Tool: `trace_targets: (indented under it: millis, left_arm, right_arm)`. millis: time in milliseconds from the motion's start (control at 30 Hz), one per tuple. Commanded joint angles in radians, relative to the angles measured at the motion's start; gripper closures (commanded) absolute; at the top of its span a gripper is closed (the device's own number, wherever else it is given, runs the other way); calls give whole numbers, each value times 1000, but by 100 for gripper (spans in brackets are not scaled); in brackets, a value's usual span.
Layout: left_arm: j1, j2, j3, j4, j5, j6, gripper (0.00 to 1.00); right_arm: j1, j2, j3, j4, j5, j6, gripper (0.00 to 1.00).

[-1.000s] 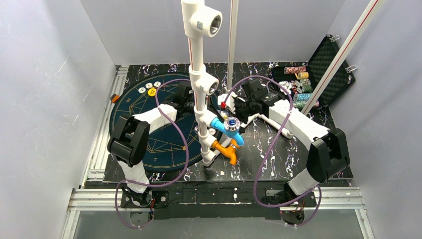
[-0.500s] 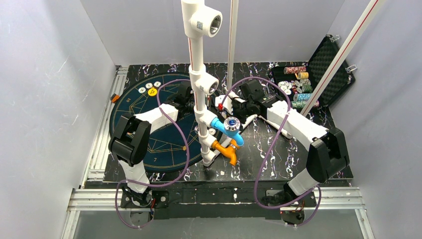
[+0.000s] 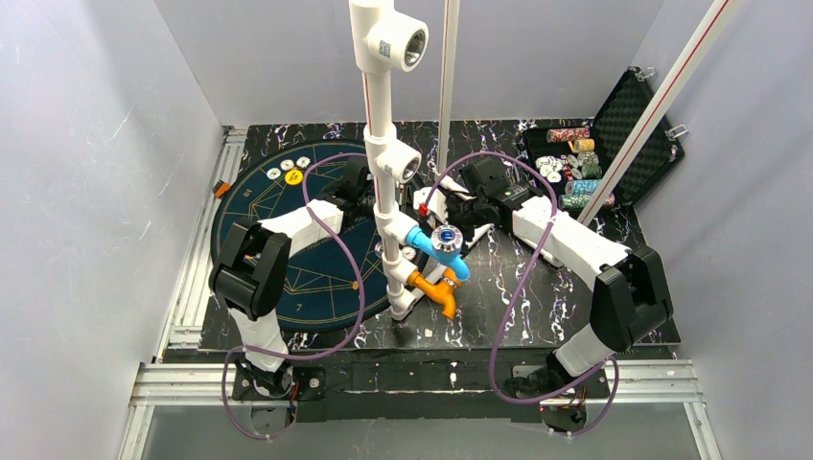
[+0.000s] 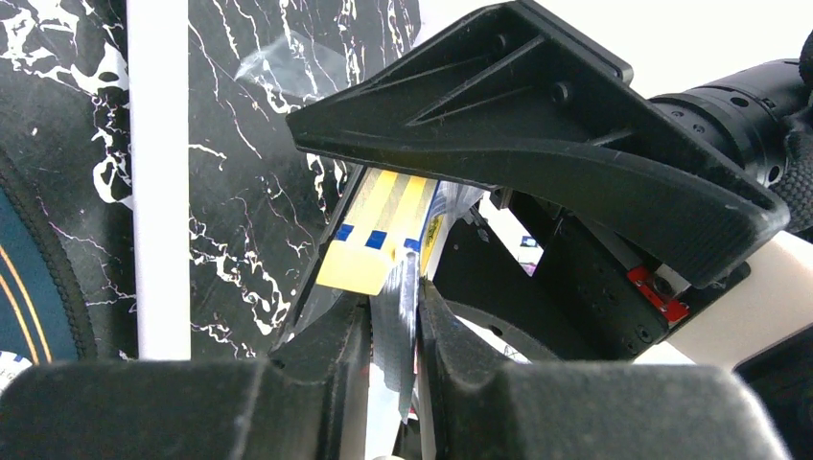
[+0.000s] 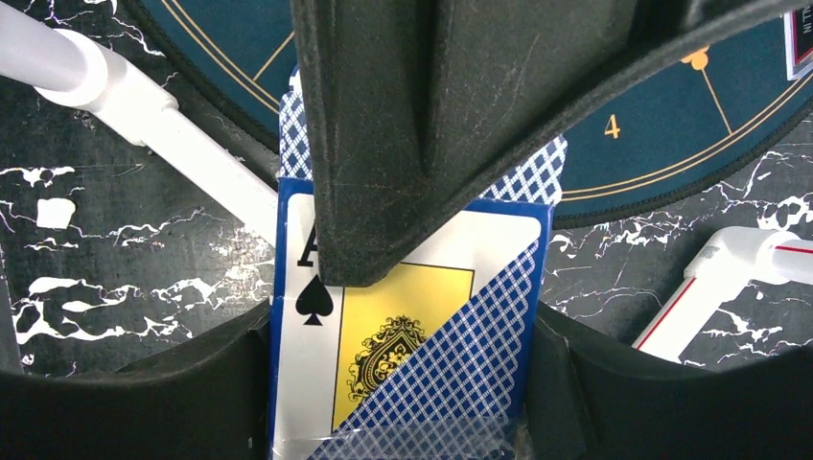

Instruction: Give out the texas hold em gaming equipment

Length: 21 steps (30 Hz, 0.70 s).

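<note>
A playing-card pack (image 5: 460, 364) with an ace of spades, a yellow panel and blue lattice sits upright between the fingers of my right gripper (image 5: 403, 383), which press on both its sides. My left gripper (image 4: 395, 316) is shut on a thin grey strip of wrap (image 4: 401, 287) at the end of that pack (image 4: 369, 244); one of its fingers (image 5: 431, 125) lies over the pack's face. Seen from above, both grippers meet beside the white pipe, left gripper (image 3: 364, 192) and right gripper (image 3: 433, 203). A few poker chips (image 3: 288, 171) lie on the round blue mat (image 3: 278, 249).
A white pipe stand (image 3: 383, 144) with a blue valve (image 3: 436, 240) and an orange fitting (image 3: 436, 287) rises between the arms. An open black case (image 3: 633, 115) at the back right holds stacked chips (image 3: 570, 163). Another white pipe (image 5: 144, 105) runs close beside the pack.
My right gripper has slid left toward the left gripper and its fingers have closed in onto the pack's sides. The left gripper has stayed pinched where it was.
</note>
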Motion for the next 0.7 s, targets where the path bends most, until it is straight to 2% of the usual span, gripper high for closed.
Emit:
trace_targets:
  millis: [0,67,133,200,267,400,467,600,667]
  left_arm:
    - [0,-20,20,4,69,18,82]
    - [17,-34,9,4,58,26,67]
    - [40,-48,-4,4,41,31,57]
    - [62,-56,-15,4,30,30,50]
    - [75,-60,-21,4,21,32,48]
    - [75,-57,-28,1,6,43,51]
    - [77,-55,-33,-5,9,46,56]
    - [96,-50,-46,-19,13,35,73]
    - [112,-50,-52,-19,21,29,75]
  right_arm:
    - [6,-21,1,30,-5,-7,65]
    - [6,-26,1,26,-14,-7,71]
    - [6,-33,3,18,-34,0,80]
    - [6,-40,11,12,-55,18,84]
    - [6,-45,16,8,-75,27,87]
    - [6,-49,22,11,-94,40,92]
    - [6,-53,25,13,-98,45,94]
    - [6,-62,29,12,-115,66,99]
    - [6,-65,31,10,-115,72,99]
